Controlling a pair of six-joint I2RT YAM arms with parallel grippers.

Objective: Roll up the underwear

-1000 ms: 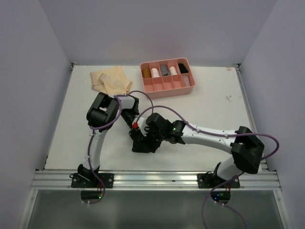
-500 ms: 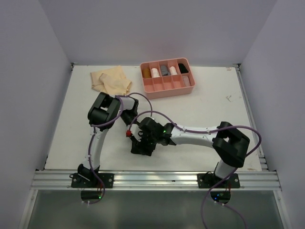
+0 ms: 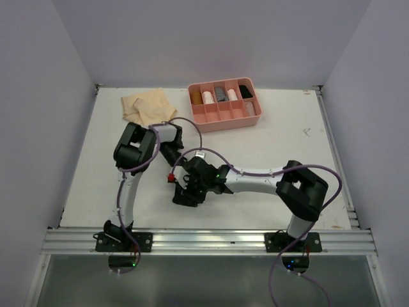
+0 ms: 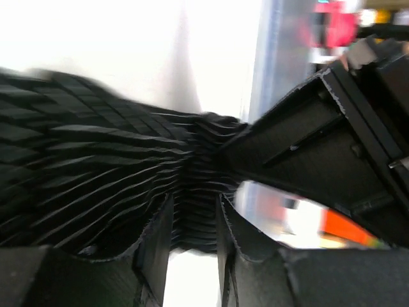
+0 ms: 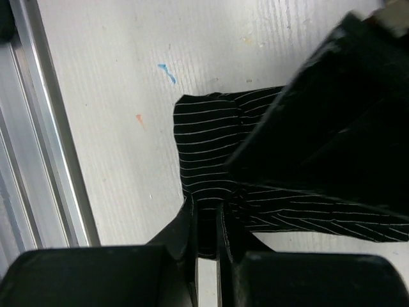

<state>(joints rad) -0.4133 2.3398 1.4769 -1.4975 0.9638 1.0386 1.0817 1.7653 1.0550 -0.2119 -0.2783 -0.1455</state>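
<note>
**Top view.** The left arm and the right arm meet at lower centre of the frame, over the white table. The garment beneath them is partly hidden in this view. The tan underwear lies spread and unrolled at upper left, right beside the left arm. The pink tray, at upper centre, holds several rolled bundles in its back compartments.

**Left wrist view.** The black underwear, finely striped, fills the left half of the frame and bunches into the narrow gap of the left gripper. Cloth sits between the fingers, but whether they press it cannot be told.

**Right wrist view.** The right gripper, at bottom centre, has its fingers drawn nearly together on a fold at the garment's lower edge. The cloth lies on the table right of centre as a flat, folded band, not a roll.

**Progress (judged).** Some pieces appear finished and stowed in the tray. The black one is in hand and only partly formed. The tan one is untouched.
</note>
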